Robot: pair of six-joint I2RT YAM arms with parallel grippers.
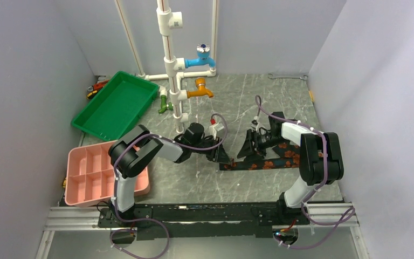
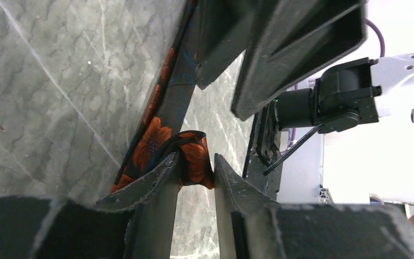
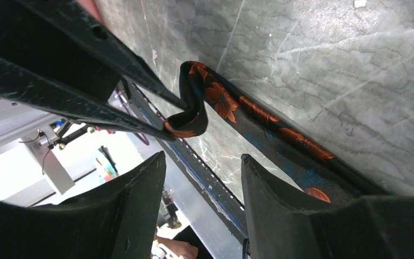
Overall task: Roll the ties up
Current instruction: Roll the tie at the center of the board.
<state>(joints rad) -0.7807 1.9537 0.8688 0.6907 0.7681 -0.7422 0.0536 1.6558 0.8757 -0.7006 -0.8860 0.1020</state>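
The tie [image 1: 269,164], black with orange-red flowers, lies along the marble table [image 1: 237,108] right of centre. My left gripper [image 1: 222,156] is at its left end. In the left wrist view the left gripper [image 2: 194,164] is partly open around the curled-over end of the tie [image 2: 151,145]. My right gripper [image 1: 246,148] hovers just right of it, open and empty. In the right wrist view the right gripper [image 3: 202,159] stands above the tie [image 3: 259,116], and the curled end hangs between the left gripper's fingers [image 3: 86,75].
A green tray [image 1: 116,102] stands at the back left and a pink divided box [image 1: 94,175] at the near left. A white pipe stand [image 1: 175,81] with blue and orange taps rises behind the left gripper. A wrench [image 1: 288,77] lies by the back wall.
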